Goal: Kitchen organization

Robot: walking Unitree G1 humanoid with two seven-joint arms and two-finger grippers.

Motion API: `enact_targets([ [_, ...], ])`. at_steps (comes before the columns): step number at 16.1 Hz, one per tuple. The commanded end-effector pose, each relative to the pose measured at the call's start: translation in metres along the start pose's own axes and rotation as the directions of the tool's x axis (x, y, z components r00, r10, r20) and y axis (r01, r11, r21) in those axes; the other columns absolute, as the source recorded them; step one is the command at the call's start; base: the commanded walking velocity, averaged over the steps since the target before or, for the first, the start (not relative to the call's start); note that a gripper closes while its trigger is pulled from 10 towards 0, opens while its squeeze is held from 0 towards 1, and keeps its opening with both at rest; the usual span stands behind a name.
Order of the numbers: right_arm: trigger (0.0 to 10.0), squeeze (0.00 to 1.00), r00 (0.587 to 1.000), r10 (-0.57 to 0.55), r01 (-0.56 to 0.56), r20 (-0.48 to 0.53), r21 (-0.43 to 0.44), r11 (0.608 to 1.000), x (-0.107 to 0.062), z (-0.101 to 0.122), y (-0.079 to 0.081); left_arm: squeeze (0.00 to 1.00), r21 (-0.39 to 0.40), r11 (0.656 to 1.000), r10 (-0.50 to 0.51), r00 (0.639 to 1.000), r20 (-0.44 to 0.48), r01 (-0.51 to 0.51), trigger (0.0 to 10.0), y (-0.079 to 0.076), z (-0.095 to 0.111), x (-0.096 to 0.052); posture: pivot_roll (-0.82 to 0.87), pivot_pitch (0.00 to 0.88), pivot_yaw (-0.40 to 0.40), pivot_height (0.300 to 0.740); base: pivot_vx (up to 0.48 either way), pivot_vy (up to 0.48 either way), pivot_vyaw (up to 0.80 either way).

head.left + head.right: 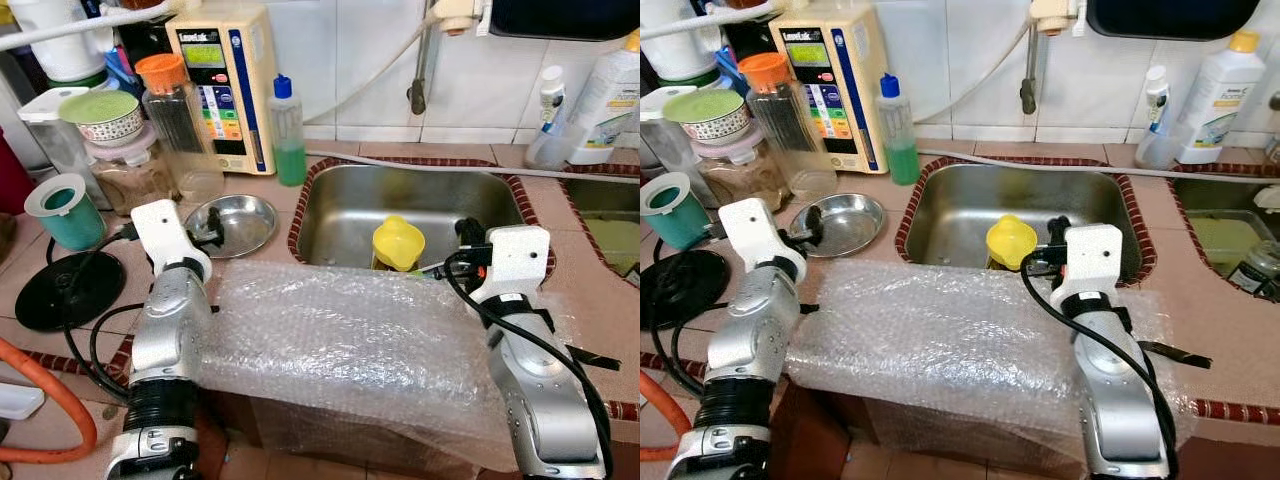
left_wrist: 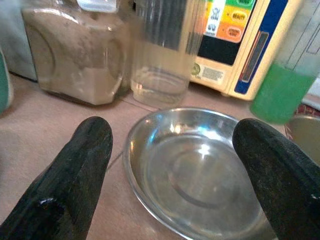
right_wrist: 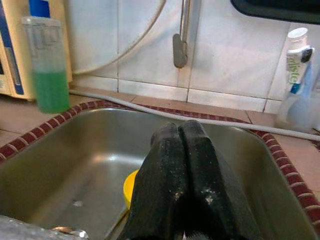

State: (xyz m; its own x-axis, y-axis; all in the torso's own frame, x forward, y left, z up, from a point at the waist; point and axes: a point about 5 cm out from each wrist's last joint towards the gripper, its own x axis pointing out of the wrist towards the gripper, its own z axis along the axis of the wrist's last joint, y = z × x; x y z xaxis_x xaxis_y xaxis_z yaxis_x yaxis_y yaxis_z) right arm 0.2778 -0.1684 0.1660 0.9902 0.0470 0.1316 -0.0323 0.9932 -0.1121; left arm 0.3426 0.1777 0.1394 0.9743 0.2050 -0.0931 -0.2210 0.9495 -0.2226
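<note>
A shallow steel plate [image 1: 235, 222] lies on the tiled counter left of the steel sink [image 1: 330, 215]. My left gripper [image 1: 205, 235] hovers low at the plate's near edge and is open; in the left wrist view its fingers [image 2: 75, 170] spread to either side of the plate [image 2: 195, 170] without touching it. A yellow plastic cup-like piece [image 1: 398, 243] sits at the sink's front. My right gripper [image 3: 182, 165] is shut with nothing in it, held over the sink's front rim just right of the yellow piece [image 3: 131, 187].
A sheet of bubble wrap [image 1: 340, 330] drapes over the counter's front edge between my arms. Behind the plate stand a clear orange-lidded jar [image 1: 178, 120], a beige water appliance [image 1: 225, 80] and a green-liquid bottle [image 1: 288, 130]. A teal cup [image 1: 62, 212] and black disc [image 1: 70, 290] sit left.
</note>
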Motion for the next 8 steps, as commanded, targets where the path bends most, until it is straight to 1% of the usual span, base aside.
enact_targets([
  [1, 10.0, 0.00, 1.000, 0.016, -0.016, 0.017, 0.008, 1.000, 0.0006, 0.0057, 0.0030, 0.00, -0.001, 1.000, 0.019, 1.000, -0.012, -0.019, 10.0, 0.0027, -0.0005, 0.0010, -0.06, 0.000, 0.115, 0.740, 0.000, 0.000, 0.00],
  [8, 10.0, 0.00, 1.000, 0.016, -0.016, 0.017, 0.008, 1.000, 0.0006, 0.0057, 0.0030, 0.00, -0.001, 1.000, 0.019, 1.000, -0.012, -0.019, 10.0, 0.0027, -0.0005, 0.0010, -0.06, 0.000, 0.115, 0.740, 0.000, 0.000, 0.00],
])
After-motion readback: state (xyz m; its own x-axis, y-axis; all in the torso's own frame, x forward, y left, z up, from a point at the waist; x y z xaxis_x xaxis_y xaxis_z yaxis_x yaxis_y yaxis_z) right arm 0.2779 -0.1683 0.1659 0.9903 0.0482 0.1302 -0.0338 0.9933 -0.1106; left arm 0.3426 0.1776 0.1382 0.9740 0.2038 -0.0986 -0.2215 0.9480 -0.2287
